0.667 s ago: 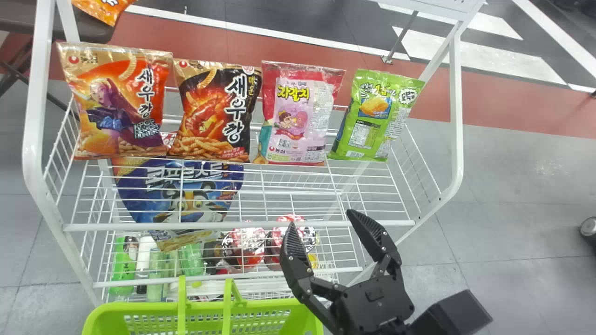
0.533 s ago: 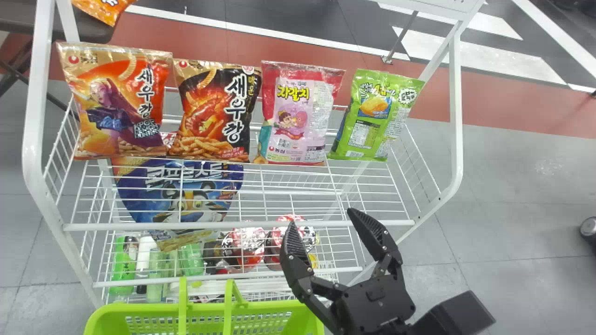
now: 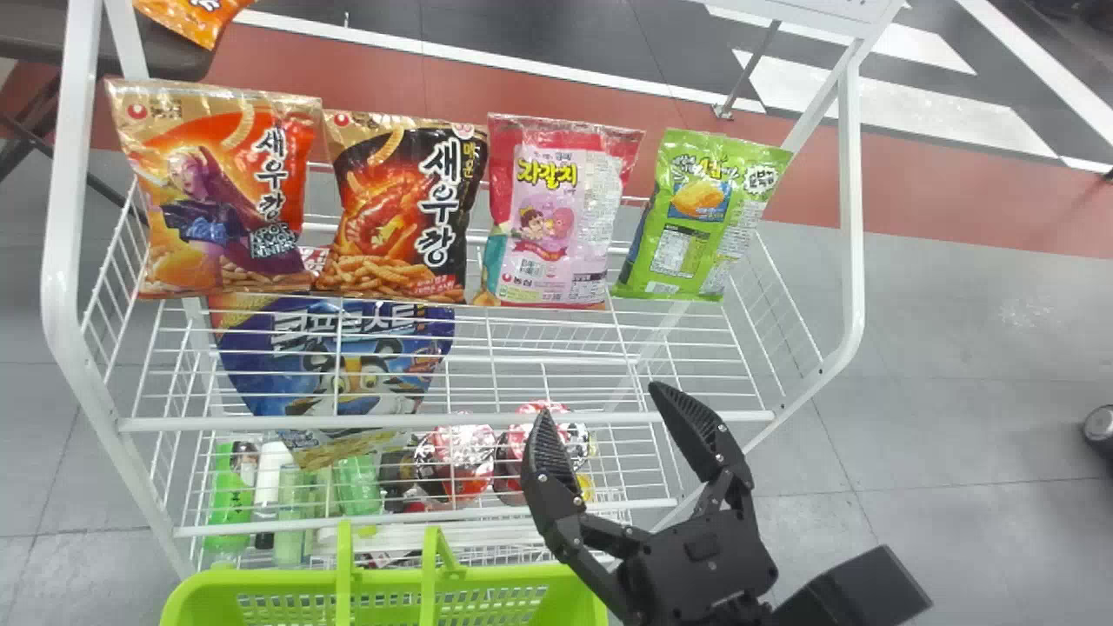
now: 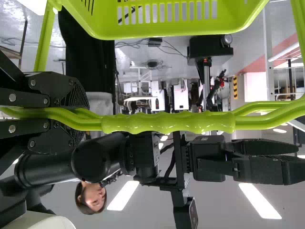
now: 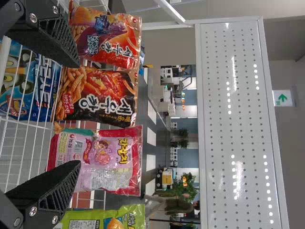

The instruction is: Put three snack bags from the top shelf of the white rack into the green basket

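Four snack bags stand in a row on the top shelf of the white rack (image 3: 452, 423): an orange bag (image 3: 217, 196), a black-and-orange bag (image 3: 400, 209), a pink bag (image 3: 556, 213) and a green bag (image 3: 704, 217). My right gripper (image 3: 598, 409) is open and holds nothing, at the shelf's front edge and nearer than the bags. In the right wrist view, the right gripper (image 5: 78, 112) has the black-and-orange bag (image 5: 97, 98) and the pink bag (image 5: 95, 160) beyond its parted fingers. The green basket (image 3: 383, 578) stands before the rack; my left gripper (image 4: 86, 112) is shut on its handle (image 4: 167, 122).
Below the top shelf are a blue cereal bag (image 3: 348, 356), round red-and-white containers (image 3: 456, 456) and green bottles (image 3: 230, 496). The rack's side posts (image 3: 852, 217) rise at both ends of the shelf. A perforated white panel (image 5: 238, 119) tops the rack.
My right gripper has barely moved, its fingers still apart. The basket has shifted a little down and right in the head view. The bags have stayed put.
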Controlling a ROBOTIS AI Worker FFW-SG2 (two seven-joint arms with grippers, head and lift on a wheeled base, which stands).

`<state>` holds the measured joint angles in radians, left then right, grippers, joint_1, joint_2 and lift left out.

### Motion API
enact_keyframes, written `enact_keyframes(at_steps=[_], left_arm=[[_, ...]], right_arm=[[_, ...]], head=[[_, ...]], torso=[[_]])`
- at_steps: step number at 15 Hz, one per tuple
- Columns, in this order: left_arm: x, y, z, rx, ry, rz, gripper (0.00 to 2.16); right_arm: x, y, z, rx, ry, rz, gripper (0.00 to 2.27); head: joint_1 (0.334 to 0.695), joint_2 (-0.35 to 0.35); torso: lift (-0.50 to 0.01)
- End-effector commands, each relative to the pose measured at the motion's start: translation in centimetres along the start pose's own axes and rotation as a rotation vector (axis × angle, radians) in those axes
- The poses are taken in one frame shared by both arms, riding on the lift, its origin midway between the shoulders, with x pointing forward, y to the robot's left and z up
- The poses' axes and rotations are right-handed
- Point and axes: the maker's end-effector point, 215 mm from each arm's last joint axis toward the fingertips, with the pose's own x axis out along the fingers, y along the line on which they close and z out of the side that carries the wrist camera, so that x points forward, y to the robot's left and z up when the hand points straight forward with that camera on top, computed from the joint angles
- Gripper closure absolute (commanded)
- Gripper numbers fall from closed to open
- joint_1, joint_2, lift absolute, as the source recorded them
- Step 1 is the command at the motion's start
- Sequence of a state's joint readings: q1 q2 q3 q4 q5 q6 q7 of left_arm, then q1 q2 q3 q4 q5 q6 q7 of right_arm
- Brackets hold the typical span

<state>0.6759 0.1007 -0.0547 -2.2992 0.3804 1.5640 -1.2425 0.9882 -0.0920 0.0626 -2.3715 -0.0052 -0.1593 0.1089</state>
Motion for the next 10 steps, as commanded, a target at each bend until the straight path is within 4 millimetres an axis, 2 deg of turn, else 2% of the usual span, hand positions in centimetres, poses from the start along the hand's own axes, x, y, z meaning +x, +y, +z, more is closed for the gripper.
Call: enact_keyframes(at_steps=[1, 3, 4, 7, 10], left_arm=[[0.0, 0.0, -0.2, -0.007, 0.003, 0.0, 2.15], [0.0, 0.0, -0.1, -0.004, 0.003, 0.001, 2.15], [0.0, -0.2, 0.0, 0.003, 0.005, 0.002, 2.15], [0.0, -0.1, 0.1, 0.009, 0.006, 0.008, 2.15], [-0.4, 0.1, 0.2, 0.013, 0.01, 0.016, 2.15]], right_arm=[[0.3, 0.2, 0.5, -0.007, -0.016, 0.004, 0.09], [2.0, 0.2, 0.8, -0.023, -0.034, 0.005, 0.09], [3.7, 0.0, -0.2, -0.019, -0.013, 0.003, 0.09], [11.1, 0.0, -3.3, -0.023, 0.074, 0.029, 0.09], [18.2, 2.0, -4.9, -0.026, 0.101, 0.083, 0.09]], head=[[0.695, -0.35], [0.695, -0.35], [0.695, -0.35], [0.695, -0.35], [0.695, -0.35]], torso=[[0.0], [0.0], [0.0], [0.0], [0.0]])
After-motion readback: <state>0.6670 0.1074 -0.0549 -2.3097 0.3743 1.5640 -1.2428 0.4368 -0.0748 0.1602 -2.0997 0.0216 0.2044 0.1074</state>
